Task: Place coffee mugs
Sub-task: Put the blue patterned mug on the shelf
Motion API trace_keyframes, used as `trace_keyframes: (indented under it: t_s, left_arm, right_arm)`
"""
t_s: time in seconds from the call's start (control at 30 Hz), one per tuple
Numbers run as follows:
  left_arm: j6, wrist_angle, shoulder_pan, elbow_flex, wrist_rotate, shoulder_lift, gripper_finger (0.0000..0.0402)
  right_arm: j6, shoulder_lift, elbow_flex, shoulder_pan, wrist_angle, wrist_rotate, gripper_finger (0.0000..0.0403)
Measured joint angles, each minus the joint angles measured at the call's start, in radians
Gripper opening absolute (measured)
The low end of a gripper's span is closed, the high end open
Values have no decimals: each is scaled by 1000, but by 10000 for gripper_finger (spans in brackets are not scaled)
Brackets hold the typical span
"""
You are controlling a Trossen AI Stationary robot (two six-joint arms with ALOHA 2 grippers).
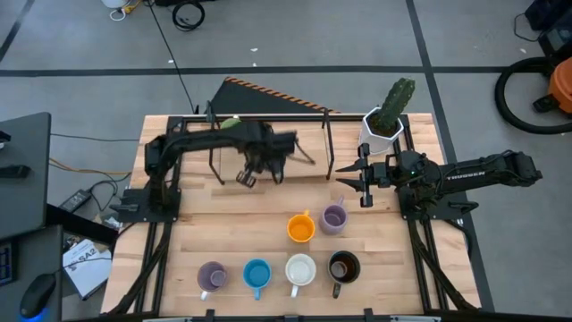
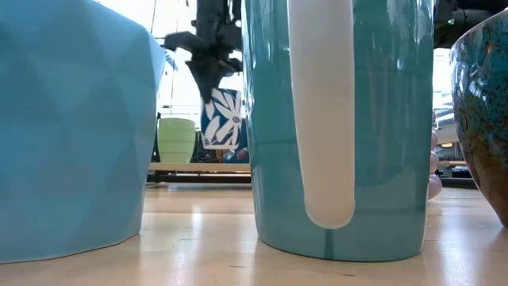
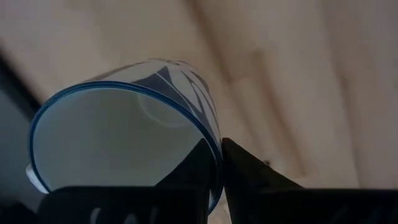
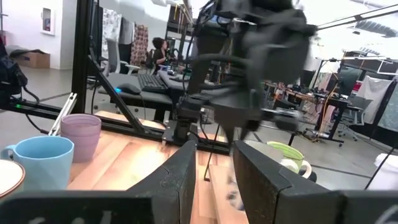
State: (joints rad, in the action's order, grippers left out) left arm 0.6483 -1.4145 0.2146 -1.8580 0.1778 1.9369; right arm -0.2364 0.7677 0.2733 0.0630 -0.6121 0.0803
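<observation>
Left gripper (image 1: pixel 248 178): raised over the worktop (image 1: pixel 214 233) at about 11 o'clock from its centre; jaws pinching the rim of a white mug with blue leaf pattern (image 3: pixel 124 137), one finger (image 3: pixel 249 174) outside the wall. In the low view this mug (image 2: pixel 221 119) hangs tilted, clear of the wood.
Right gripper (image 1: pixel 365 182): at about 2 o'clock, beside the white faceted cactus pot (image 1: pixel 384 125); jaws spread, nothing between them.
Front row of mugs, 6 o'clock edge: lilac mug (image 1: pixel 212 276), blue mug (image 1: pixel 256 274), white mug (image 1: pixel 300 269), dark mug (image 1: pixel 343 266).
Middle: orange mug (image 1: pixel 301 228) just beside a second lilac mug (image 1: pixel 333 217).
Green mug (image 2: pixel 176 140): standing on the far side of the worktop, near the rear frame.
</observation>
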Motion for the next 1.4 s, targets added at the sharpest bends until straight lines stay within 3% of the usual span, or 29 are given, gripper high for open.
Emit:
trace_keyframes:
  t_s: [0.27, 0.6, 1.4]
  left_arm:
    - [14, 119, 146, 0, -17, 0, 36]
    - [131, 180, 213, 0, -46, 10, 37]
    - [149, 109, 323, 1, -15, 73, 38]
  right_arm:
    - [-3, 0, 0, 0, 0, 0, 114]
    - [-2, 0, 0, 0, 0, 0, 114]
    - [5, 0, 0, 0, 1, 0, 114]
